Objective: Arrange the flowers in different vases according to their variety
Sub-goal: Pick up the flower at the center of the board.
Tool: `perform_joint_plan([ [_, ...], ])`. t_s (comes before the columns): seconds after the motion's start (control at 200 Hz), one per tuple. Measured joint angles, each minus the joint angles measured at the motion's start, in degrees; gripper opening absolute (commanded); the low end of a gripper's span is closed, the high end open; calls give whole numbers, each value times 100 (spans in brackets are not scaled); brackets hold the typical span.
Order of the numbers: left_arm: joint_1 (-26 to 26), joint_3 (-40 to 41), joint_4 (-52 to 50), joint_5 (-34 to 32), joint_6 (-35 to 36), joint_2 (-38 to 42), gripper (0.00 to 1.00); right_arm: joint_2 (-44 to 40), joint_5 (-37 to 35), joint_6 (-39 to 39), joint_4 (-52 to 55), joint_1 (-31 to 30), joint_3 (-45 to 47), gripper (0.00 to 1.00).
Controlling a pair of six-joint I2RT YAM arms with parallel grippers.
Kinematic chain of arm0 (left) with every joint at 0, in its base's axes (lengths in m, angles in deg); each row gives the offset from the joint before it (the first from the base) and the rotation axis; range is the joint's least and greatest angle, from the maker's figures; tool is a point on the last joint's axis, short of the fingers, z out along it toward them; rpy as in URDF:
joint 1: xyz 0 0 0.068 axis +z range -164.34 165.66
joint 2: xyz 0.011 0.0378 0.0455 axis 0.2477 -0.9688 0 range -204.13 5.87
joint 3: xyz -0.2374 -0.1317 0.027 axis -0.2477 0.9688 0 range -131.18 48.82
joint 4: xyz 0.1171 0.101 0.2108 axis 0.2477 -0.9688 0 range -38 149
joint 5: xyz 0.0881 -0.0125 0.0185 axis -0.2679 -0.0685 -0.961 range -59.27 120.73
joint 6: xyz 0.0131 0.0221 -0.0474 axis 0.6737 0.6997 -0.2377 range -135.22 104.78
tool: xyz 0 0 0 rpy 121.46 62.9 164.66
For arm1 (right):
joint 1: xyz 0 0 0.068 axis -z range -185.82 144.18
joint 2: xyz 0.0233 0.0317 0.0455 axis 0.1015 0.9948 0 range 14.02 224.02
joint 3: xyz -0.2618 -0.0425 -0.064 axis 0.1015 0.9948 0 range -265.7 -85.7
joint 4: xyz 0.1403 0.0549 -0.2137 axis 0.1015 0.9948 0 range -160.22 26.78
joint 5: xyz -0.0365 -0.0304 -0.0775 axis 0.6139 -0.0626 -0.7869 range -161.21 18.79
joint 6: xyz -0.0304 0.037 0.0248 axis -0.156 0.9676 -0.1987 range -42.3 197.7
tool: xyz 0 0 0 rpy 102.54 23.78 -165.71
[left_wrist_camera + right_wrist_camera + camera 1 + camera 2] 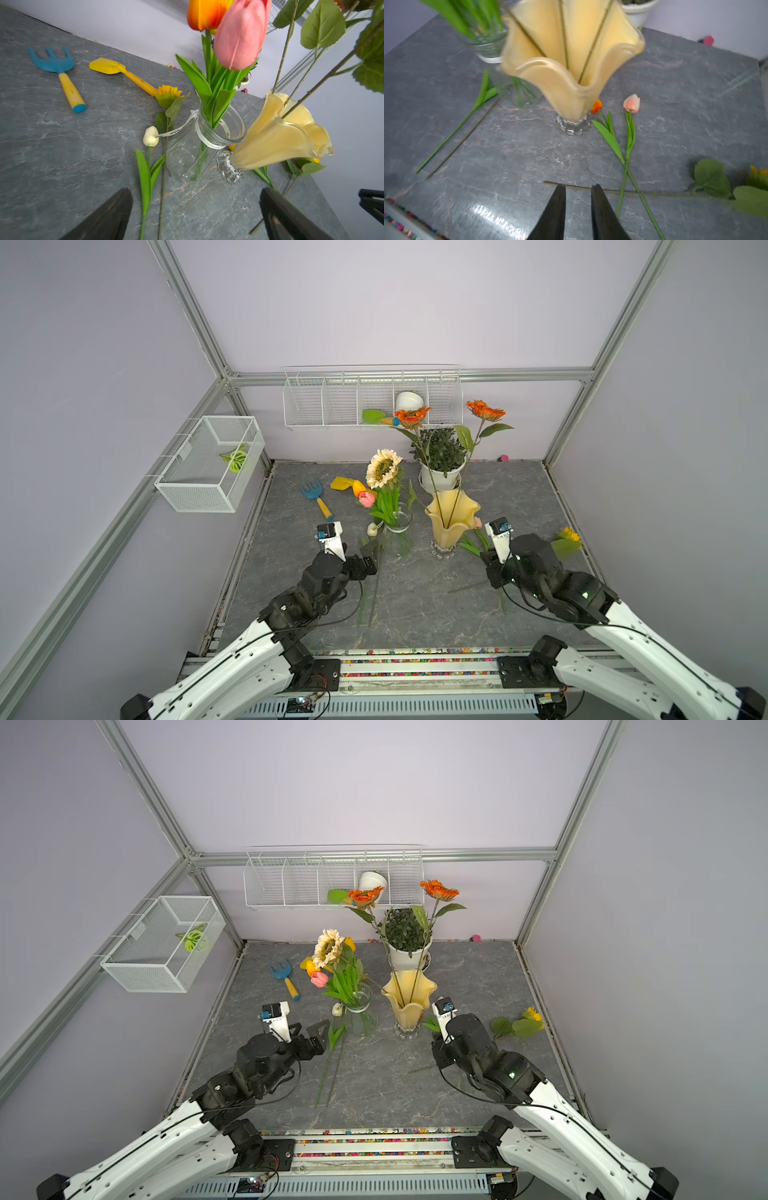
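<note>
Over the front left of the table [62, 145], the left gripper [195, 191] hangs with jaws spread wide, holding nothing. Ahead of it, flat on the slab, lie a white tulip [151, 136] and the thin stem of a small sunflower [168, 93], side by side. Just beyond them stands the clear vase [187, 158], with a pink tulip [241, 35] upright in it. The yellow vase [270, 143] stands just beside it.

Front right, the right gripper [579, 187] hovers, jaws parted by a narrow gap, empty. A long stem lies crosswise just past its tips and runs to a yellow sunflower [568, 534] near the table's right edge. An orange tulip [597, 105] and a peach tulip [632, 106] lie by the yellow vase's foot, stems crossing. Three stems stand in that vase. Orange blooms [412, 416] rise high above it in both top views.
</note>
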Motion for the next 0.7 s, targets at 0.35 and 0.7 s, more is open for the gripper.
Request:
perform_joint_plan([
  [0.35,0,-286,-1305,-63,-127,579,100,2284,1462,496,-85,2299,-11,24],
  [0.7,0,-706,-1493,-42,-42,352,100,3377,1633,595,-83,2304,-11,23],
])
